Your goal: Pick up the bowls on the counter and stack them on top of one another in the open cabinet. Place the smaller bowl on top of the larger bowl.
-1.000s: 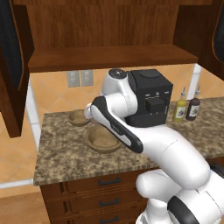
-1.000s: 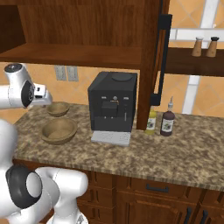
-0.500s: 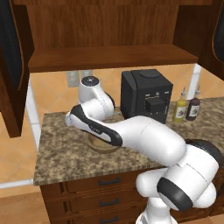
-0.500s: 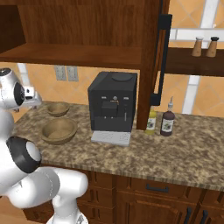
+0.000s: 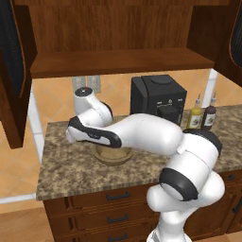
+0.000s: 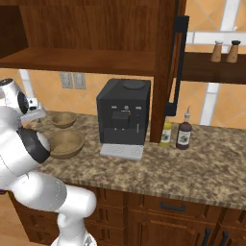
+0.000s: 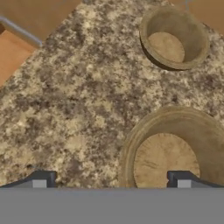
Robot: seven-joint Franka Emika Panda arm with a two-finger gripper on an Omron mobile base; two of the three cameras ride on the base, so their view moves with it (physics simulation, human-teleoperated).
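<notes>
Now tool (image 7: 111, 179) wide open, empty, above counter, left of larger bowl (image 7: 175, 148).

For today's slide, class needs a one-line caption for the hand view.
Open gripper above the granite counter, larger bowl near, smaller bowl beyond.

Left base view: arm (image 5: 142, 134) covers most of the larger bowl (image 5: 112, 155); only its lower edge shows. Hand view: the larger bowl's near rim is cut off at the bottom. Right base view: labels on two bottles (image 6: 183, 135) too small to read.
</notes>
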